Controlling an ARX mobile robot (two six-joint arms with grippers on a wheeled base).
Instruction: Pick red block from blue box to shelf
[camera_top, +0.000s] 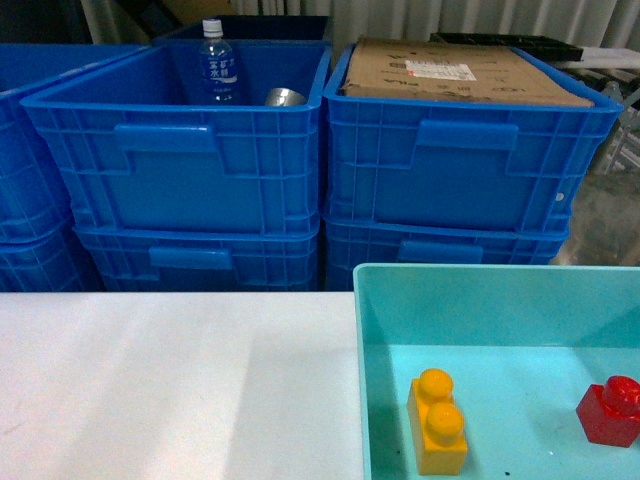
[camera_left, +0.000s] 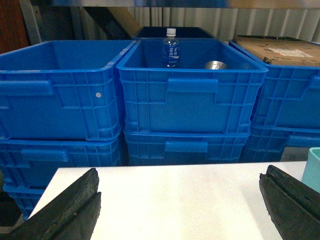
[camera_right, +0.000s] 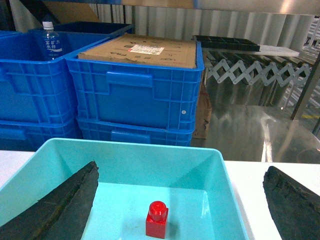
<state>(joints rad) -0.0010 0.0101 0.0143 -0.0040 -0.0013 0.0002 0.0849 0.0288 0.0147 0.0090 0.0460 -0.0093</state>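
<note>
The red block (camera_top: 610, 410) stands upright on the floor of the light turquoise blue box (camera_top: 480, 300), near its right side. In the right wrist view the red block (camera_right: 157, 219) lies low and between my right gripper's (camera_right: 181, 172) wide-apart fingers (camera_right: 55, 205). That gripper is open and hangs above the blue box (camera_right: 125, 160) without touching the block. My left gripper (camera_left: 181, 175) is open over the bare white table (camera_left: 175, 200), with nothing between its fingers. Shiny steel with an upright post, seemingly the shelf (camera_right: 260, 125), shows at the far right.
An orange-yellow two-stud brick (camera_top: 438, 420) lies in the box left of the red block. Stacked royal-blue crates (camera_top: 180, 170) stand behind the table, one holding a water bottle (camera_top: 213, 62), another a cardboard sheet (camera_top: 460, 75). A folding lattice rail (camera_right: 250, 72) sits behind.
</note>
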